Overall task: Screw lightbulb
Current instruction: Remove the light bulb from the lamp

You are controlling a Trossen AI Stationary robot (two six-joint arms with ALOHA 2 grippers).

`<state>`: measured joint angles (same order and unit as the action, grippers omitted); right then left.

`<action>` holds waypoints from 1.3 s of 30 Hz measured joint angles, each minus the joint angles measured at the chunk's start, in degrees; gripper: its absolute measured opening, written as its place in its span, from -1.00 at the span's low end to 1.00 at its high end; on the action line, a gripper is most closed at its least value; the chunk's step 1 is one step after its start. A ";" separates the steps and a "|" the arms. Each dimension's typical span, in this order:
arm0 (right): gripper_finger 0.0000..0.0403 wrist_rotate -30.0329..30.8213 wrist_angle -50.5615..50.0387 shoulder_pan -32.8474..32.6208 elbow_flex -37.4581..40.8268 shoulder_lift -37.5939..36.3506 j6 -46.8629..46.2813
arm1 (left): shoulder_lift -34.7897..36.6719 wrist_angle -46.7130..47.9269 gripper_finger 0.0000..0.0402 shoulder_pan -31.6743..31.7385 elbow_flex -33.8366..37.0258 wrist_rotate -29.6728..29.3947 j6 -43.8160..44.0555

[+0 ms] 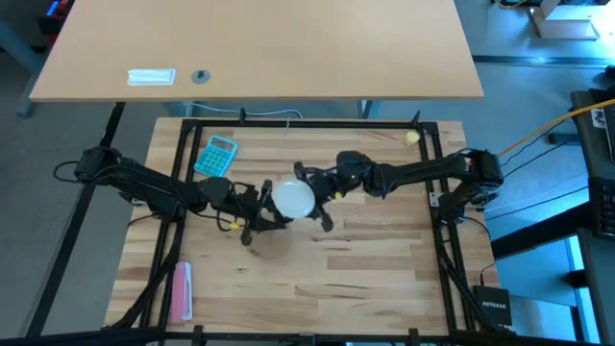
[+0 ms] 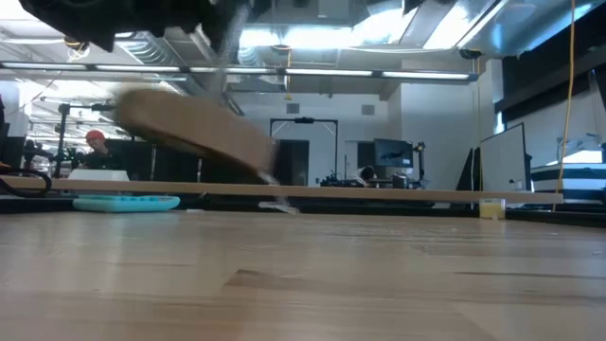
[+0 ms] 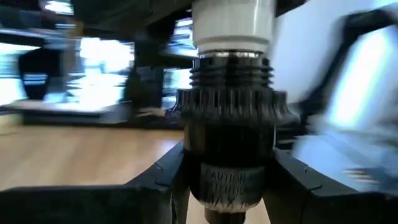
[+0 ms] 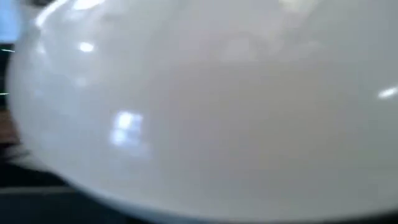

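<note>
The white lightbulb is held above the middle of the table, between my two grippers. Its dome fills the right wrist view. Its neck enters the black socket. The socket's round wooden disc shows tilted and clear of the table. My left gripper is shut on the socket from the left. My right gripper is shut on the bulb from the right. My left gripper pinches the black socket's lower barrel between its two fingers, one on each side. It comes roughly level from the table's left. The socket and disc are lifted clear of the table and tilted. My right gripper has the bulb's dome between its two fingers, coming roughly level from the table's right. The bulb is lifted clear. In the right wrist view the dome hides the place of contact.
A teal calculator lies at the far left and also shows in the low view. A pink object lies near the left front edge. A small yellowish ball sits at the far right. A black frame rail borders the table.
</note>
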<state>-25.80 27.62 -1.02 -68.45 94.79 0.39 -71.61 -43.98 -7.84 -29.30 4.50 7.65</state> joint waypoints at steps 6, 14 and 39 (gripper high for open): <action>-0.21 -10.41 4.59 0.52 0.00 0.89 1.69 | -1.59 -1.65 -0.32 0.81 -1.82 9.74 2.40; -0.20 -0.16 2.93 -0.26 0.15 0.68 0.55 | -1.40 0.73 -0.32 0.66 -2.15 6.85 1.30; 0.69 45.12 -2.94 -0.09 4.42 -3.10 -10.68 | -0.63 4.58 -0.32 0.59 -2.21 -39.60 -6.62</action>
<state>19.32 24.69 -1.10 -64.03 91.69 -10.29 -72.25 -39.40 -7.25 -31.51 -35.10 1.03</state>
